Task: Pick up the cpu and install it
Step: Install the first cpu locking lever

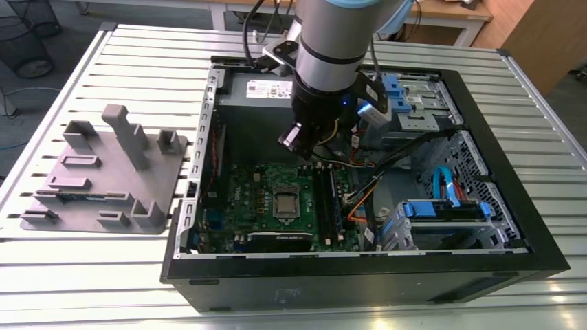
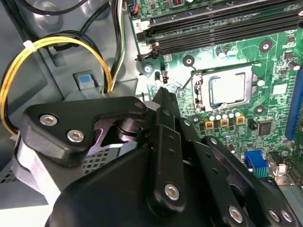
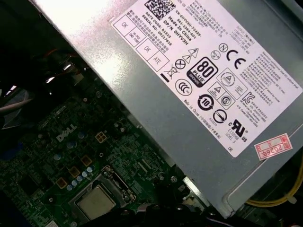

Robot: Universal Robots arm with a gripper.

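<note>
The cpu (image 1: 287, 204) (image 2: 228, 89) (image 3: 96, 202) is a small silver square lying flat in the socket on the green motherboard (image 1: 257, 185), inside the open computer case (image 1: 367, 265). A metal socket frame (image 2: 200, 90) borders it. My gripper (image 1: 309, 152) (image 2: 163, 94) hangs above the board's far part, between the power supply and the socket. Its black fingers meet in a narrow tip with nothing between them. In the second wrist view that tip is apart from the cpu, over the board beside the socket's corner.
A grey holder tray (image 1: 101, 179) with upright blocks stands on the slatted table at the exterior view's left. The grey power supply (image 1: 261, 86) (image 3: 199, 71) is close to the arm. Memory slots (image 2: 213, 23), yellow and black cables (image 2: 61, 45) and blue drive bays (image 1: 445, 210) crowd the case.
</note>
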